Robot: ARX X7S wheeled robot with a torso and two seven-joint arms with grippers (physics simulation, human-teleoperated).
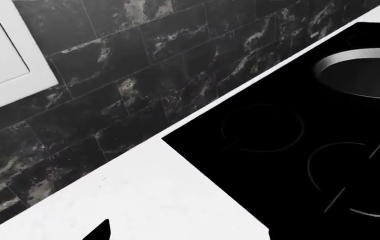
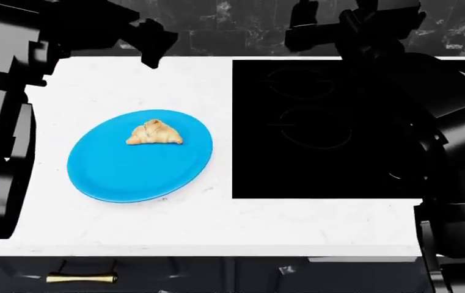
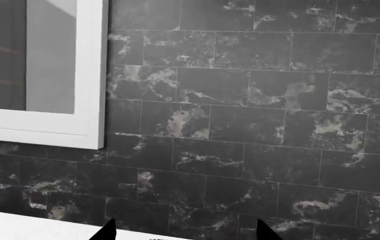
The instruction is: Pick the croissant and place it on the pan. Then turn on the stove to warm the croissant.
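On the white surface [image 2: 134,226] a blue plate [image 2: 118,177] carries the croissant [image 2: 154,133], which lies on the plate's far half, apart from both arms. Just beside the plate to the right sits the stove [image 2: 314,177], glossy black with faint ring outlines. At the stove's edge in the left wrist view, the pan [image 1: 366,75] shows only part of its rim. Left fingers [image 2: 152,44] hang near the back wall, released. Right fingers [image 3: 263,231] are spread and hold nothing, facing the dark marbled tiles [image 3: 256,125] beside a white window frame [image 3: 90,100].
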